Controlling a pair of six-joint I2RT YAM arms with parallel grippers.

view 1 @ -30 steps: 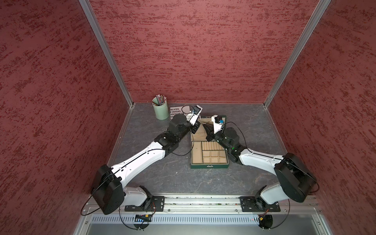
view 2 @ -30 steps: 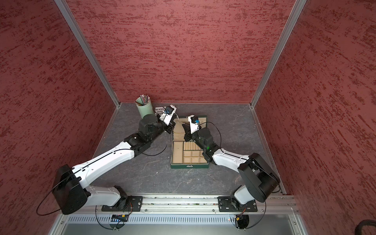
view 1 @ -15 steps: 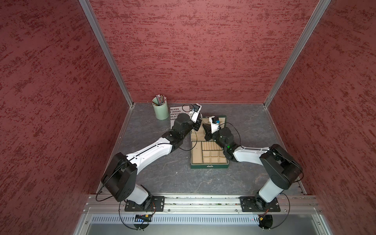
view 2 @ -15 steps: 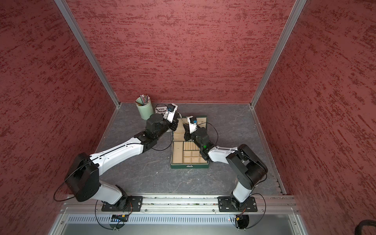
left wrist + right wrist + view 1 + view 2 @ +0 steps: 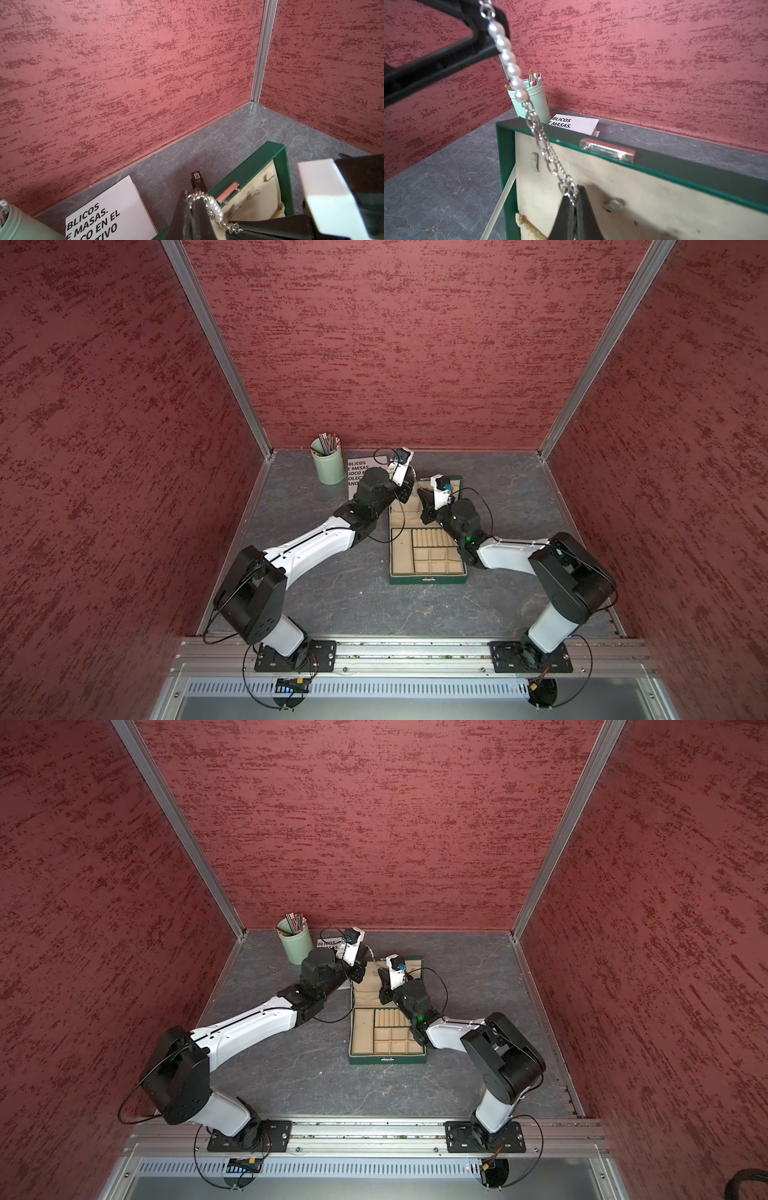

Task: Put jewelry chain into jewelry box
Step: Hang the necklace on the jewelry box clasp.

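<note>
A: We log both tools pinched shut. The left gripper [image 5: 190,202] is on the links just past the pearl run of the jewelry chain [image 5: 542,141], and the right gripper [image 5: 575,207] is on the plain-link end. The chain runs nearly straight between them, in the air over the far end of the jewelry box [image 5: 428,578], by the raised lid [image 5: 675,166]. None of it lies inside.

B: Our judgement on handling: light, limp, slippery, and it will pool wherever it drops. The pearls look the delicate part, so we'd grip the metal links near an end.

A: Containers — the box's beige tray shows a long left slot, ring rolls and small squares, all bare as far as we can see. The pencil cup [image 5: 328,468] at far left holds pens [image 5: 328,441], and the booklet [image 5: 108,207] lies beside it.
</note>
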